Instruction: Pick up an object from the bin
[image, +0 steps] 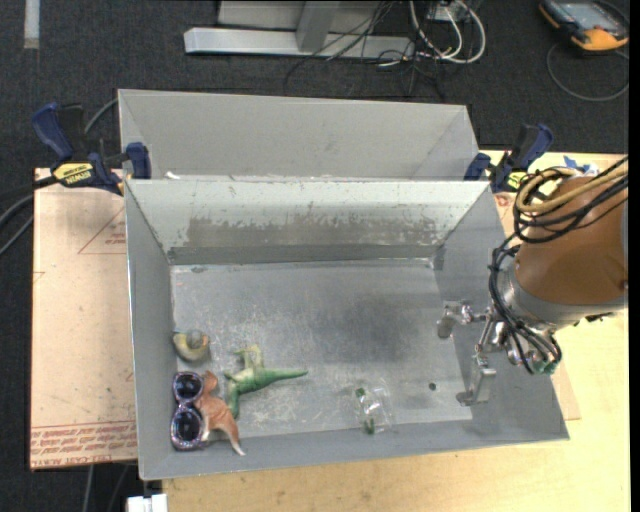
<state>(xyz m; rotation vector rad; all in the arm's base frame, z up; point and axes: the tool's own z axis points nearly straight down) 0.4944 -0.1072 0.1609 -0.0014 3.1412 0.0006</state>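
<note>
My gripper (459, 358) hangs over the right side of the bin floor, close to the right wall. It is open, one fingertip (447, 323) pointing left and the other lower down, with nothing between them. The nearest loose thing is a small clear piece with a green bit (370, 408), lying on the floor to the gripper's lower left, apart from it. A green toy dinosaur (256, 378) lies further left, near the front wall.
In the front left corner lie an orange toy dinosaur (221, 416), purple sunglasses (187, 410) and a small round pale thing (192, 345), all close together. The arm with its orange cover and cables stands over the bin's right rim.
</note>
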